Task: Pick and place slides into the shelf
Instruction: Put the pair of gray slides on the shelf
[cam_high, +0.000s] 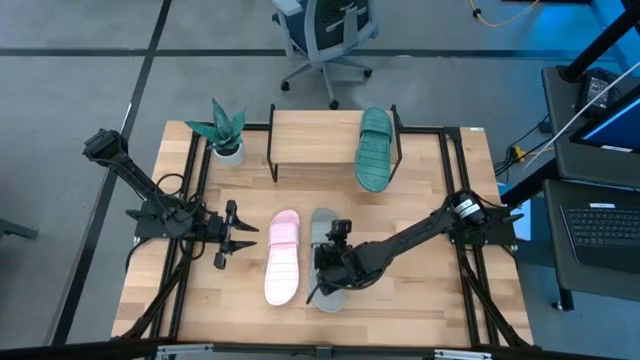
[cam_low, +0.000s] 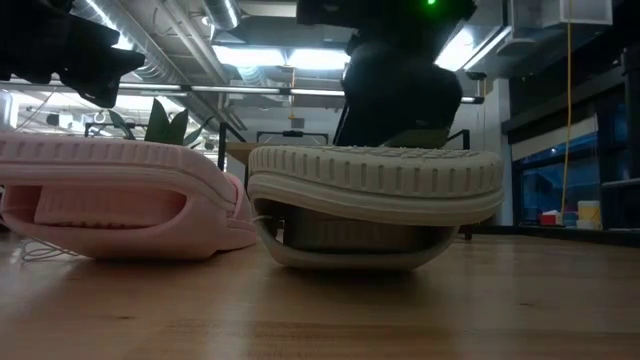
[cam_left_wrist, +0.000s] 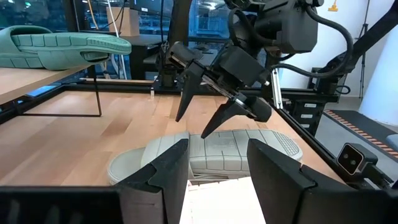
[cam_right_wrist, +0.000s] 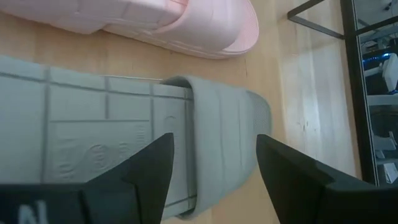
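A teal green slide (cam_high: 375, 148) lies sole-up on the right part of the light-wood shelf (cam_high: 310, 135) at the table's far side. A pale pink slide (cam_high: 283, 257) and a light grey slide (cam_left_wrist: 211, 149) lie side by side on the tabletop, both with the ribbed sole up. My right gripper (cam_left_wrist: 198, 118) hangs open, slanting down just above the grey slide's sole (cam_right_wrist: 99, 130), one finger toward each end. I see no touch. My left gripper (cam_high: 240, 232) stands open and level to the left of the pink slide, holding nothing.
A small potted plant (cam_high: 227, 130) stands at the shelf's left end. Black frame rails (cam_high: 190, 190) run along the table's left and right sides. An office chair (cam_high: 325, 35) stands on the floor beyond the far edge. Bare tabletop (cam_high: 400, 300) lies right of the grey slide.
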